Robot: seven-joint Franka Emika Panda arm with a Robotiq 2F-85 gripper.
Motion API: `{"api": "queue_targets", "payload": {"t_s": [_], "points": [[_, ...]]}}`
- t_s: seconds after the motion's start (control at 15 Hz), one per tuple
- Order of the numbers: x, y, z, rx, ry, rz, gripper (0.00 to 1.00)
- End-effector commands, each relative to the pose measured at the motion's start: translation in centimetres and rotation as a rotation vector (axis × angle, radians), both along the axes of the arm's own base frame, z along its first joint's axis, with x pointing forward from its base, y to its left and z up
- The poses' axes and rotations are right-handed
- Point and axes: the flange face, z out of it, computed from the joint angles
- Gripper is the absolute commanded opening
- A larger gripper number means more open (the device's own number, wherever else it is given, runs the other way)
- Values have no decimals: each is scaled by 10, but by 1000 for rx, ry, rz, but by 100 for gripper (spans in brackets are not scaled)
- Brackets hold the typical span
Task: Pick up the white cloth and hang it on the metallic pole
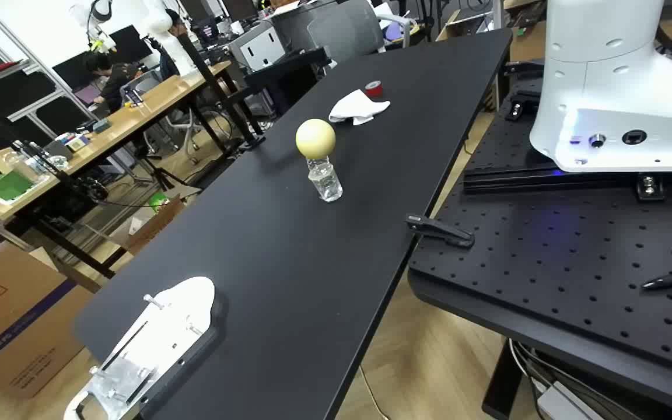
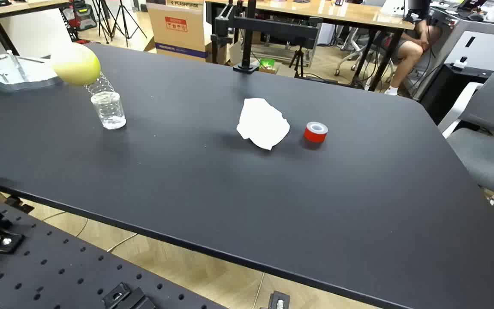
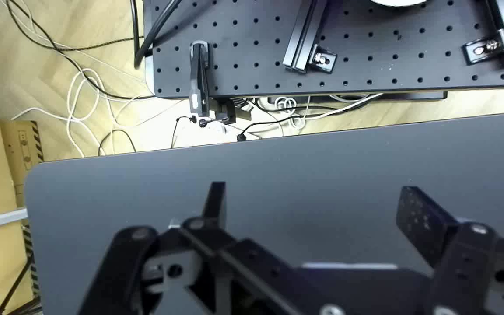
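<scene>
The white cloth (image 1: 359, 108) lies crumpled on the black table, with part of it raised; it also shows in an exterior view (image 2: 263, 123). My gripper (image 3: 315, 192) is open and empty above the black table top in the wrist view. Its fingers stand wide apart and touch nothing. Neither exterior view shows the gripper, and the wrist view does not show the cloth. I cannot clearly make out a metallic pole; a silver board (image 1: 178, 318) with short metal posts lies at one end of the table.
A red tape roll (image 1: 374, 88) sits beside the cloth. A yellow ball on a clear bottle (image 1: 326, 182) stands between cloth and board. A black post (image 2: 249, 38) is clamped at the table edge. The perforated robot bench (image 3: 243, 52) lies across a gap from the table.
</scene>
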Motion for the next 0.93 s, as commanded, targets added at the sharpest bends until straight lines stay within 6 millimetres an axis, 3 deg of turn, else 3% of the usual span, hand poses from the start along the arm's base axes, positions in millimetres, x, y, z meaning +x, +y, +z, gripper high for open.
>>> {"api": "queue_targets", "payload": {"t_s": [0.0, 0.67, 0.87], "points": [[0, 0, 1, 0, 1, 0, 100], [0, 0, 1, 0, 1, 0, 100], [13, -18, 2, -8, -56, -41, 100]]}}
